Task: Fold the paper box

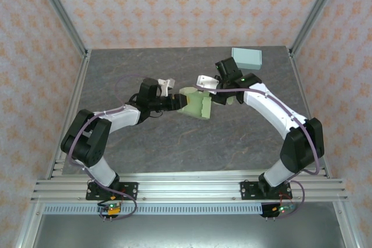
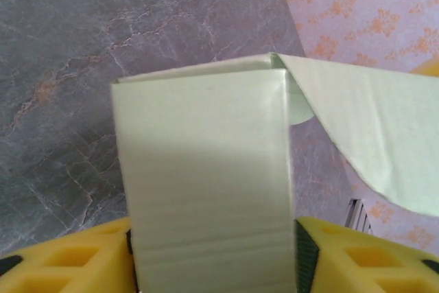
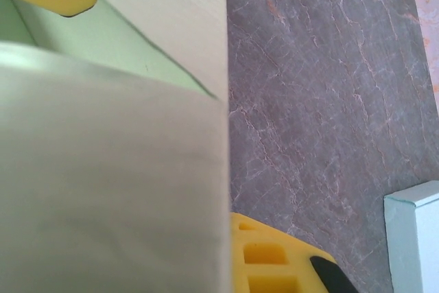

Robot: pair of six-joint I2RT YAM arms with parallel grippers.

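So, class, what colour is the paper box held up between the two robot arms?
The paper box is plain pale green, with no pattern; the top external view shows it best.

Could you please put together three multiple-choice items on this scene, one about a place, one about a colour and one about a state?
1. Where on the table is the light blue box?
A. near left corner
B. far right corner
C. middle of the near edge

2. What colour is the paper box?
A. red
B. black
C. pale green

3. What state is the left gripper in?
A. closing around a panel of the paper box
B. shut on nothing
C. gripping the light blue box

Answers: B, it lies at the far right in the top view; C, it looks pale green from above; A, the left wrist view shows the panel between the yellow fingers.
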